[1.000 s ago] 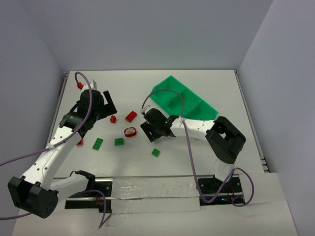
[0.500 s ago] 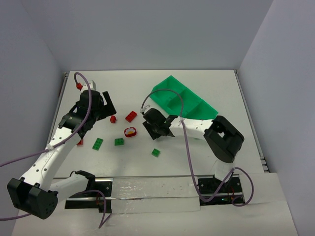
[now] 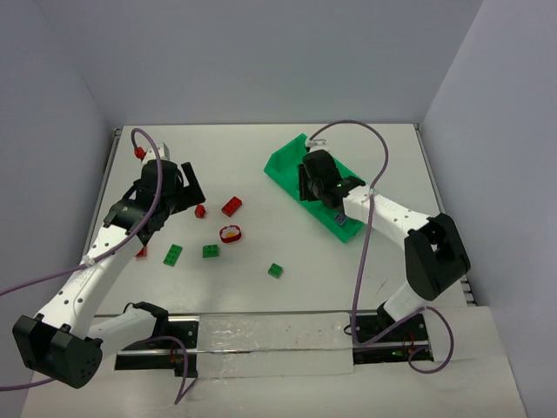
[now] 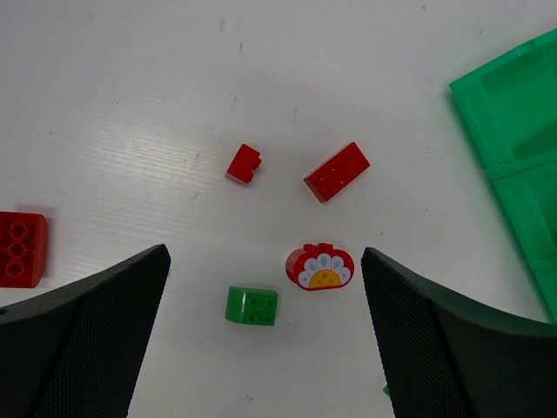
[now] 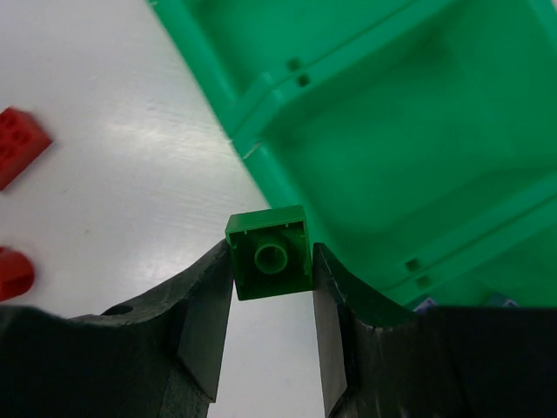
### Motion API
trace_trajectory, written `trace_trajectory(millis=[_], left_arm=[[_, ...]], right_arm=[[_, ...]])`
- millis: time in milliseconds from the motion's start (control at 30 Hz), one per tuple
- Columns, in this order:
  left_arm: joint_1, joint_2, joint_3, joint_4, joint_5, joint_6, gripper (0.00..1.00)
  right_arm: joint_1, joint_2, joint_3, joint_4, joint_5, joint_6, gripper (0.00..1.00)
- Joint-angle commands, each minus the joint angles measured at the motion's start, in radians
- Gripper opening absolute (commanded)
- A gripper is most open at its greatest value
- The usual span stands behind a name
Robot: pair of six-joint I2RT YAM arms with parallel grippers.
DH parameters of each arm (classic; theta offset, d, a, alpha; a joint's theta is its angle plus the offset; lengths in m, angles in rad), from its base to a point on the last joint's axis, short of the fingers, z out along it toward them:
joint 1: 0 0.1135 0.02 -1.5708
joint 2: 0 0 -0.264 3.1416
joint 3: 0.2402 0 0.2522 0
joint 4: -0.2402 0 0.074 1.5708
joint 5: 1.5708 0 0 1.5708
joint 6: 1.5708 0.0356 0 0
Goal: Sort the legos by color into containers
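My right gripper point(image 5: 271, 266) is shut on a small green brick point(image 5: 268, 252), held underside up over the near wall of the green tray point(image 5: 392, 122). In the top view this gripper point(image 3: 307, 185) hangs over the tray point(image 3: 283, 164); its brick is hidden there. A light purple brick point(image 3: 339, 224) lies in the tray's near compartment. My left gripper point(image 4: 263, 261) is open and empty above the table, over a round red piece with a pale centre point(image 4: 320, 267), a green brick point(image 4: 252, 306), a small red brick point(image 4: 244, 163) and a long red brick point(image 4: 337, 171).
On the table lie more bricks: red ones point(image 3: 139, 151) point(image 3: 141, 252) at the left and green ones point(image 3: 173, 254) point(image 3: 211, 251) point(image 3: 275, 271) nearer the front. Another red brick point(image 4: 22, 248) lies left of the left gripper. Walls close in the table at the back and sides.
My right gripper has swung from the middle of the table up and right to over the tray, carrying the green brick. The left arm has barely moved.
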Motion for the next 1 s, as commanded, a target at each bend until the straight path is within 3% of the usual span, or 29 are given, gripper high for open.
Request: trace_trajectory(millis=[0,100,133,200,267,567,733,967], left_arm=[[-0.004,-0.002,0.046,-0.007,-0.017,-0.003,0.99],[-0.004,-0.005,0.046,-0.009,-0.019,-0.004,0.99],[-0.004,-0.005,0.046,-0.009,-0.018,-0.005,0.99],[-0.004,-0.008,0.046,-0.013,-0.022,-0.004,0.99],[-0.004,-0.008,0.049,-0.020,-0.026,-0.004,0.99],[-0.004,-0.009,0.044,-0.013,-0.027,-0.008,0.99],[-0.004,0.000,0.039,-0.013,-0.038,-0.008,0.99],[-0.006,0.005,0.037,-0.007,-0.032,-0.009,0.99]], right_arm=[[-0.067,0.074,0.075,-0.010,0.051,0.018,0.43],[-0.097,0.116,0.098,0.000,0.064,0.016,0.47],[-0.103,0.128,0.106,0.001,0.070,0.018,0.54],[-0.114,0.152,0.128,-0.005,0.081,0.024,0.76],[-0.114,0.155,0.147,-0.017,0.095,0.023,0.86],[-0.010,-0.055,0.055,-0.014,0.080,-0.034,0.84],[0.198,-0.157,-0.074,-0.024,0.032,-0.050,0.87],[0.427,-0.107,-0.183,-0.047,-0.100,-0.048,0.90]])
